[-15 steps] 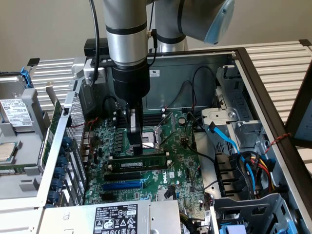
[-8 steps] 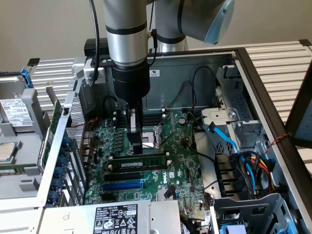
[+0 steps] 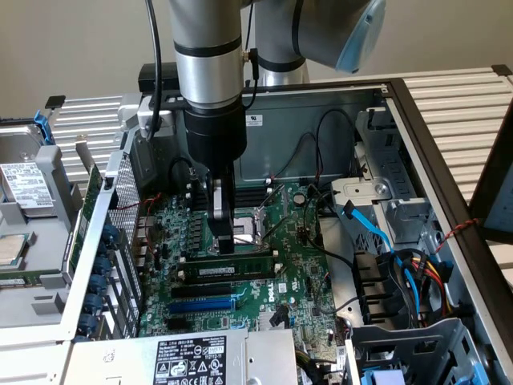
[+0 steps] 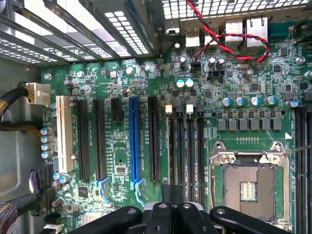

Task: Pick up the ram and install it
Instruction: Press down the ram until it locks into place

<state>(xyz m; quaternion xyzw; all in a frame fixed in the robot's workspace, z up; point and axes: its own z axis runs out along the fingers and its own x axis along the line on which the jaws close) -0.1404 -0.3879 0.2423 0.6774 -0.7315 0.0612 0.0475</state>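
The ram [image 3: 240, 266], a long green stick with a white label strip, stands on edge in a memory slot in the middle of the motherboard [image 3: 296, 281]. My gripper [image 3: 226, 247] reaches straight down above the board, clear of the ram, its fingers shut and empty. In the wrist view my gripper [image 4: 171, 195] has both fingers pressed close together over the row of black memory slots [image 4: 185, 146]. Empty black slots [image 3: 216, 287] and a blue slot [image 3: 204, 303] lie just in front of the ram.
The open CPU socket [image 4: 248, 187] sits beside the memory slots. Blue and black cables [image 3: 377, 233] and a drive cage [image 3: 417, 345] crowd the exterior view's right. The labelled power supply [image 3: 188, 361] lies at the front. Case walls ring the board.
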